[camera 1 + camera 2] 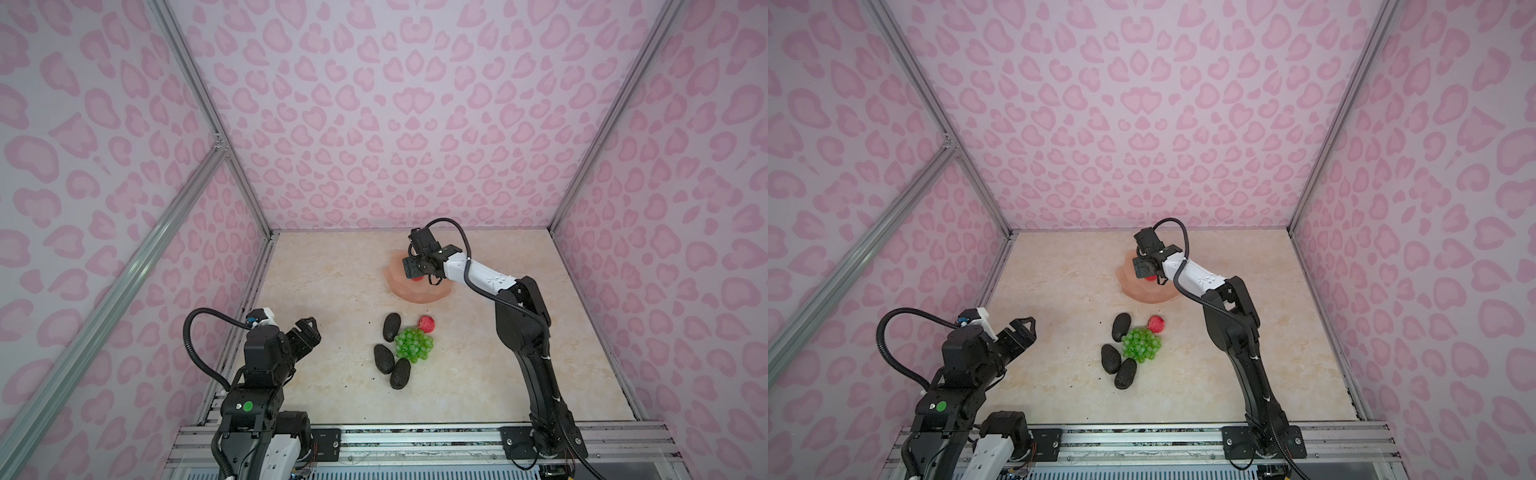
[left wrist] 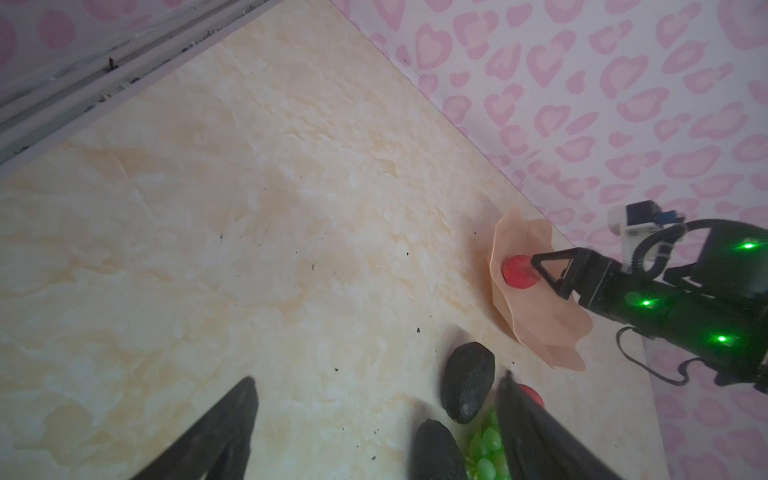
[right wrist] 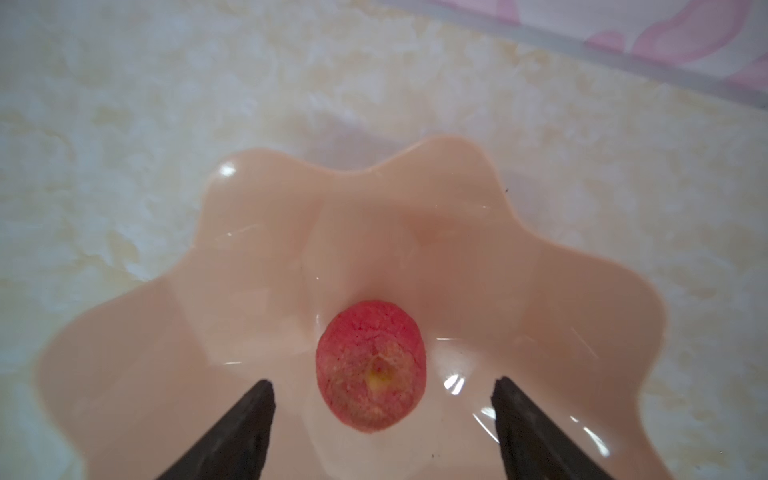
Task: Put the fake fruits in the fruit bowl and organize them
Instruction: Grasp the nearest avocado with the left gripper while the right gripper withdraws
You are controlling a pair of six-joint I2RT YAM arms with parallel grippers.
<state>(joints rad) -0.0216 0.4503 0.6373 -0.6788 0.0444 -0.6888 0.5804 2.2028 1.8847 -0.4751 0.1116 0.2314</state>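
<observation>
The peach-pink fruit bowl (image 3: pixel 415 166) stands near the back wall in both top views (image 1: pixel 424 296) (image 1: pixel 1142 293). One red apple (image 3: pixel 371 365) (image 2: pixel 517 272) lies in its middle. My right gripper (image 3: pixel 383 385) (image 1: pixel 415 270) hangs open just above it, its fingers apart from the apple. On the table in front of the bowl lie three dark avocados (image 1: pixel 392 327) (image 1: pixel 383 358) (image 1: pixel 400 373), green grapes (image 1: pixel 413 343) (image 2: pixel 488 449) and a second apple (image 1: pixel 426 323). My left gripper (image 1: pixel 309 328) (image 2: pixel 378 379) is open and empty, left of this cluster.
Pink patterned walls close in the marble table (image 1: pixel 332 291) on three sides. An aluminium rail (image 1: pixel 415 434) runs along the front edge with both arm bases on it. Small dark specks dot the tabletop.
</observation>
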